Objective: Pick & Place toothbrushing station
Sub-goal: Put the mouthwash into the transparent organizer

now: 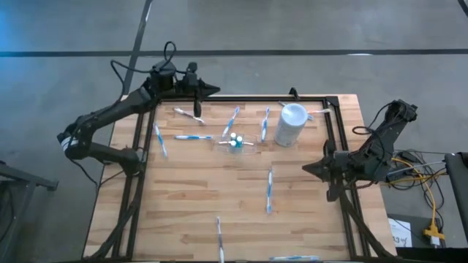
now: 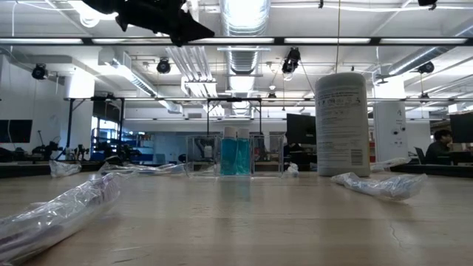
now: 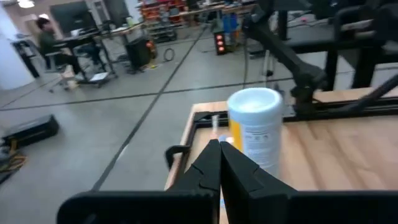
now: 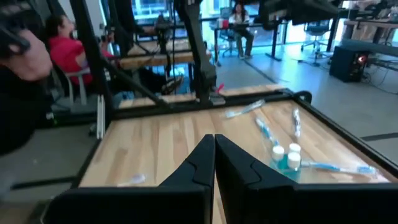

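- L gripper (image 1: pixel 213 90) hangs over counter's (image 1: pixel 197 197) far edge, fingers (image 3: pixel 214 168) pressed together, empty.
- R gripper (image 1: pixel 307 169) at counter's right rail, fingers (image 4: pixel 208 158) closed, empty.
- White canister (image 1: pixel 291 124) upright, far-centre; clear holder (image 1: pixel 235 142) w/ three teal tubes (image 1: pixel 234 139) just beside it.
- Toothbrushes (image 1: pixel 269 190) scattered flat across counter, some in clear wrap.

We see the holder (image 1: pixel 235 144) with three tubes (image 1: pixel 235 139) in it near the middle of the worktop (image 1: pixel 190 197), the canister (image 1: pixel 291 124) just to its right, toothbrushes (image 1: pixel 192 136) scattered around them, the left pincer (image 1: pixel 213 90) at the far edge, and the right pincer (image 1: pixel 307 168) at the right edge.
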Robot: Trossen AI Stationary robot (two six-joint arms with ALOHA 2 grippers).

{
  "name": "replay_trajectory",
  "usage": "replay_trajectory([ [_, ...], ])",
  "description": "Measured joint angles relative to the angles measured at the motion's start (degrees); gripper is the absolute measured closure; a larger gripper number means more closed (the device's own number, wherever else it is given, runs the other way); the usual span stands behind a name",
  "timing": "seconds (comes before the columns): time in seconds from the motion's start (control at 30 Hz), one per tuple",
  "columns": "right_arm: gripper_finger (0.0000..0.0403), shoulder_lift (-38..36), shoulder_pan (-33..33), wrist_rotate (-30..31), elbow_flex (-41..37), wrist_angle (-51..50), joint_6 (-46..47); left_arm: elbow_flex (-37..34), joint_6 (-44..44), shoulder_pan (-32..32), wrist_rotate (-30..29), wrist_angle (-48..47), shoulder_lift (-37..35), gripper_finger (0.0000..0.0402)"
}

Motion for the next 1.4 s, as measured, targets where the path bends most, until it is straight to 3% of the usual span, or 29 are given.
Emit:
replay_trajectory([
  [0.27, 0.0394, -0.02, -1.94, 6.25, 0.99, 0.01, 1.31, 3.71, -0.71, 6.52, 6.56, 0.46, 4.6, 0.0399],
  [0.33, 0.0394, 0.01, -2.33, 5.75, 1.5, -0.05, 2.27, 3.72, -0.95, 7.13, 8.8, 1.43, 5.49, 0.0399],
  [0.53, 0.0394, -0.14, -2.42, 3.27, 1.67, -0.18, 2.58, 5.53, -1.37, 7.45, 8.26, 2.96, 8.74, 0.0399],
  [0.83, 0.0394, -2.75, -7.72, 3.07, 1.67, -3.01, 4.11, 8.41, -1.72, 8.96, 10.42, 0.49, 12.97, 0.0399],
  [1.03, 0.0394, -3.39, -13.23, -6.33, 2.94, -6.89, 4.08, 10.48, -0.46, 10.39, 10.62, -7.71, 12.01, 0.0399],
  [1.17, 0.0394, -4.39, -16.14, -7.95, 5.83, -12.09, 4.04, 11.72, -0.52, 10.67, 11.27, -7.78, 10.85, 0.0399],
  [1.4, 0.0394, -5.73, -20.48, -7.77, 17.34, -29.25, 3.75, 18.13, -3.85, 12.23, 11.02, -8.54, 10.85, 0.0399],
])
